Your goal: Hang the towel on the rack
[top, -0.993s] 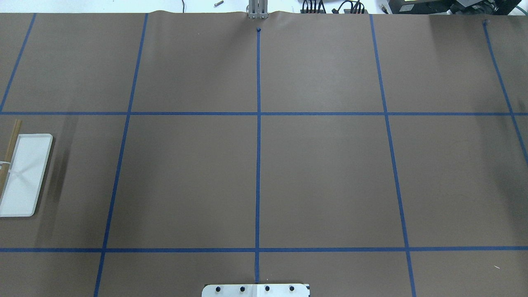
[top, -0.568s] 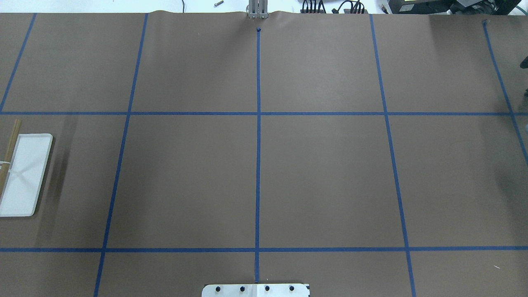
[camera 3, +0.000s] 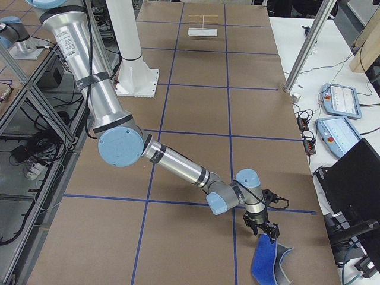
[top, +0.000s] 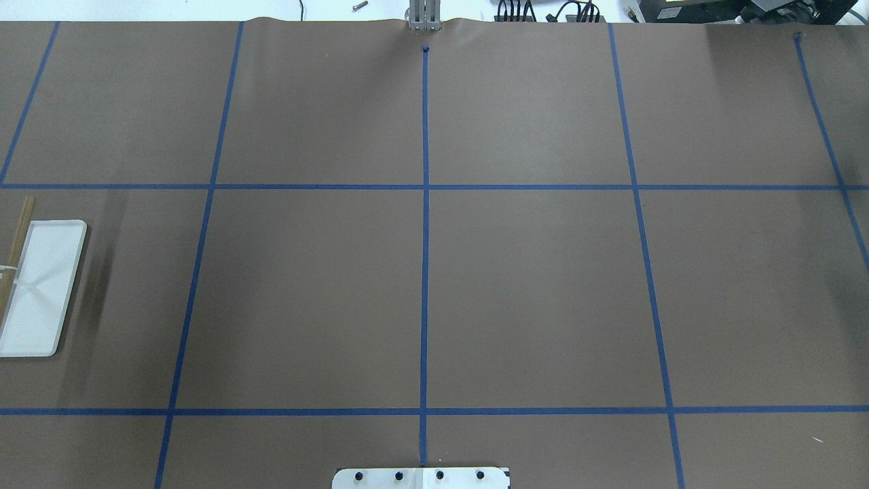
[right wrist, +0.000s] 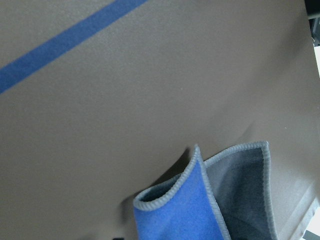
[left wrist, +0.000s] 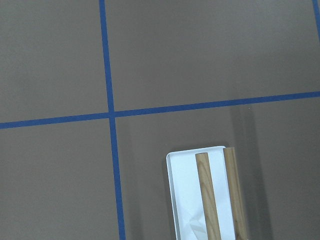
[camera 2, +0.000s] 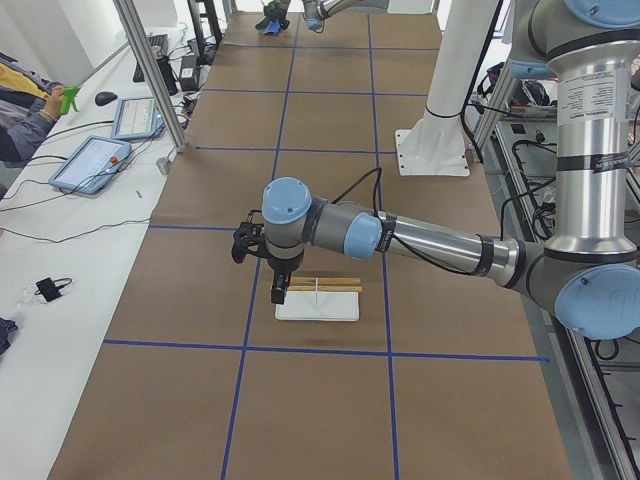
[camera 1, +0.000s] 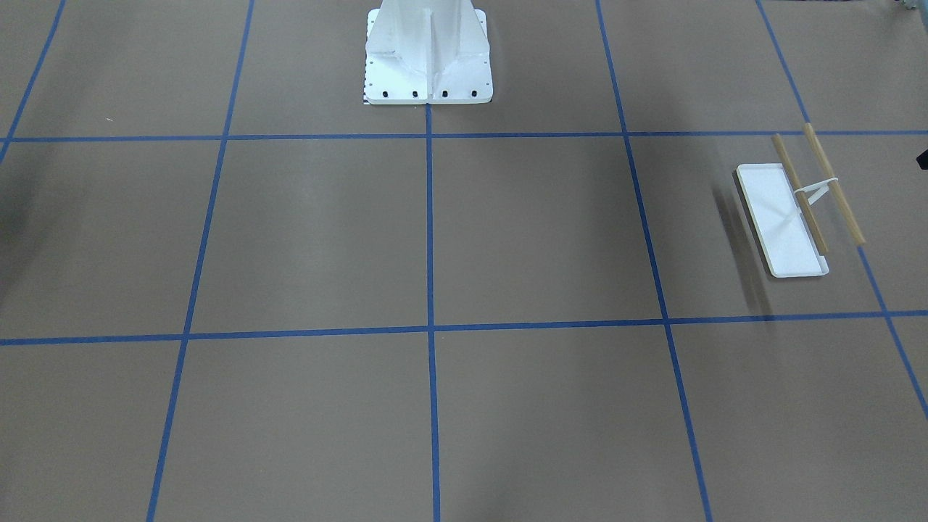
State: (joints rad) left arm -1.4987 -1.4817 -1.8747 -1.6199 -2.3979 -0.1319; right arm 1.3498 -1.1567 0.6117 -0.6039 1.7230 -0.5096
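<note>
The rack stands near the table's end on my left: a white tray base (camera 1: 779,217) with two wooden dowel bars (camera 1: 832,181). It also shows in the overhead view (top: 41,285), the exterior left view (camera 2: 318,300), far off in the exterior right view (camera 3: 203,29) and in the left wrist view (left wrist: 185,195). My left gripper (camera 2: 279,292) hangs just beside the rack's end; I cannot tell if it is open. The towel (camera 3: 267,264), blue and grey, lies crumpled at the table's right end, one fold raised (right wrist: 200,210). My right gripper (camera 3: 265,230) is at its top edge; its state is unclear.
The big white bolted pedestal (camera 1: 428,51) stands mid-table at the robot's side (top: 421,477). Blue tape lines grid the brown paper. Tablets and cables lie on the white bench (camera 2: 95,160) along the far side. An operator's arm (camera 2: 25,110) is beside it.
A dark shape that showed at the overhead view's right edge 0.6 s ago is out of view now. The rack has not moved.
</note>
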